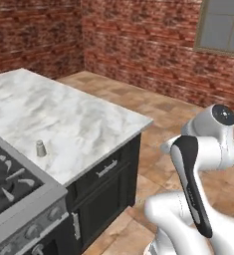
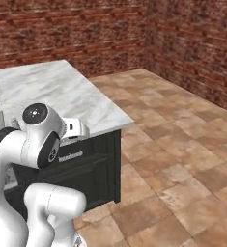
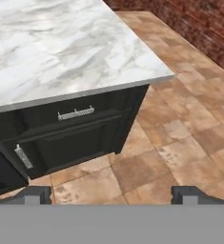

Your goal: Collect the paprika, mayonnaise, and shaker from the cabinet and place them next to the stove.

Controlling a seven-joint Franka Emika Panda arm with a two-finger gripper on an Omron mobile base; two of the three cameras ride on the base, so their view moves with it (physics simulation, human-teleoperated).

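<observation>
Shaker point(image 1: 40, 148) stands upright on the marble bench point(image 1: 78, 124), just beside the stove point(image 1: 11, 187), on its right in the left base view, not touching it. Pincer point(image 3: 111, 194) is released, jaws spread wide, nothing between them; its fingertips point(image 3: 36, 194) hang over the tiled floor point(image 3: 180, 138) in front of the bench's dark drawer fronts point(image 3: 75, 133). Arm point(image 1: 193, 189) is folded low beside the bench corner.

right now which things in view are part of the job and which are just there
Job: shaker standing on the counter beside the stove; open, empty gripper.

Just there: marble counter, drawer handle, window, brick wall.
</observation>
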